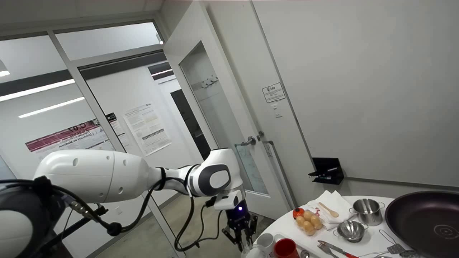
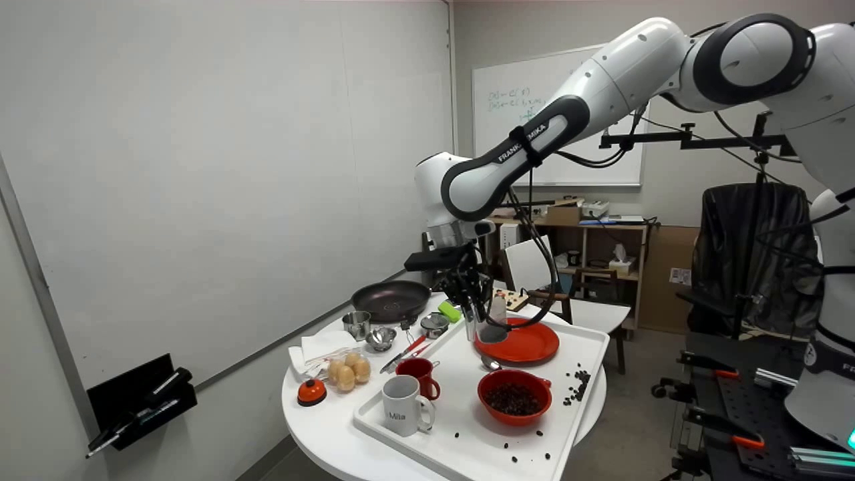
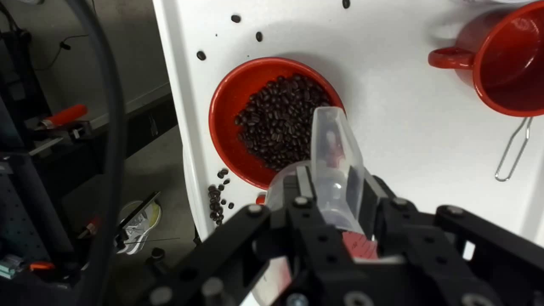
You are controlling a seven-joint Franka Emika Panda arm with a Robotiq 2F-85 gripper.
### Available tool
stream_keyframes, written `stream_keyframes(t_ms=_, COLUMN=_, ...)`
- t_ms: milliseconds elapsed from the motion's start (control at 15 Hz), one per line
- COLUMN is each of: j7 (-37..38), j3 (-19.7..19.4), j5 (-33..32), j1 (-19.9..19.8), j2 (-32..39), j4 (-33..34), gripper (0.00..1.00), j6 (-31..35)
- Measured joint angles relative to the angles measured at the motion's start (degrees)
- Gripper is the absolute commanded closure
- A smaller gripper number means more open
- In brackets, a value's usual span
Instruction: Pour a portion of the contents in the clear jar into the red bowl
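The clear jar (image 3: 333,140) is a translucent jug with measuring marks. My gripper (image 3: 335,178) is shut on its upright handle, one pad on each side. In an exterior view the jar (image 2: 494,314) hangs above the tray beneath the gripper (image 2: 475,308), over the near part of the red plate. What it holds inside cannot be made out. The red bowl (image 3: 231,131) contains a heap of dark beans; in the wrist view the jar's body overlaps the bowl's lower right rim. An exterior view shows the bowl (image 2: 518,418) standing on the white tray, in front of the jar.
The white tray (image 2: 461,451) also carries a red plate (image 2: 531,341), a red mug (image 2: 415,371), a white mug (image 2: 399,407) and a spoon (image 2: 491,363). Loose beans (image 2: 580,384) lie by its edge. Behind stand steel bowls, eggs (image 2: 347,369) and a dark pan (image 2: 391,300).
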Motion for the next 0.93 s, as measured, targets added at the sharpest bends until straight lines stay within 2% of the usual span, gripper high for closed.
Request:
stream_keyframes(t_ms=400, j7=-2.1, j3=1.3, j5=2.1, j1=-0.7, j2=-9.0, j4=-13.8, gripper=0.91, j6=5.3)
stream_keyframes(t_ms=667, j7=-6.0, j3=2.0, j5=7.5, j1=-2.7, j2=-11.9, j4=-20.4, gripper=0.91, j6=9.2)
stream_keyframes(t_ms=933, j7=-13.5, j3=3.4, j5=14.7, j1=-4.6, j2=-13.2, j4=-23.5, gripper=0.91, j6=10.7)
